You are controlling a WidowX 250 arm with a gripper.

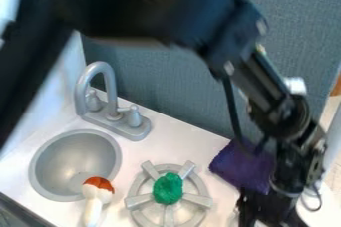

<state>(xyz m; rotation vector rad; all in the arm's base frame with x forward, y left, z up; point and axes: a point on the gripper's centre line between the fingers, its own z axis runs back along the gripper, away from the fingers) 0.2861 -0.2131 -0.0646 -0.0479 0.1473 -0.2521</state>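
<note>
One black arm (pixel 269 79), running from 11 o'clock down to its gripper (pixel 265 212) at 5 o'clock, low over the counter (pixel 183 134). State of jaws: cannot tell whether open or closed, nor whether anything is held.

Nearest item: purple cloth (pixel 234 166), crumpled, on the counter at the gripper's 11 o'clock. Its right part passes behind the arm; contact with the gripper cannot be determined.

Grey stove burner (pixel 136 201) at 6 o'clock in the view, five flat prongs visible, pointing to roughly 11, 1, 4, 6 and 8 o'clock. Green lump (pixel 168 188) rests at its middle. Cloth lies at the burner's 2 o'clock, apart from it.

Round grey sink (pixel 70 160) between 7 and 8 o'clock. Grey faucet (pixel 111 79) at the sink's 1 o'clock, arched spout, one knob either side. White object with an orange-brown top (pixel 98 193) at the sink's 5 o'clock, top end overlapping the rim in view; identity uncertain.

Blue-grey panel (pixel 170 84) stands behind the counter, from 10 to 3 o'clock.
</note>
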